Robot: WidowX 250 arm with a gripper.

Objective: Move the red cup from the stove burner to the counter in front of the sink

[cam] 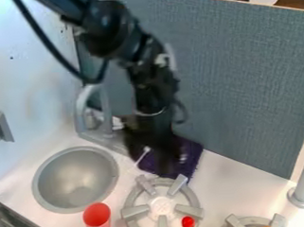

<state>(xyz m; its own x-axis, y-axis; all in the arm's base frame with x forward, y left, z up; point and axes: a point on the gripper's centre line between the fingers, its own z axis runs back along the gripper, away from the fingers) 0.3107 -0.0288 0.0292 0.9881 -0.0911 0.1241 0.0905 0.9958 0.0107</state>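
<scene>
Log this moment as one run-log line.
gripper by purple cloth | red cup beside large burner | sink at view's left

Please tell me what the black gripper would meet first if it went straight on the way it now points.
Pointing down, the gripper would probably meet the purple cloth first, though the grey burner sits close to that line and its height is hard to judge.

Two burners – one sink, faucet, red cup, purple cloth
</scene>
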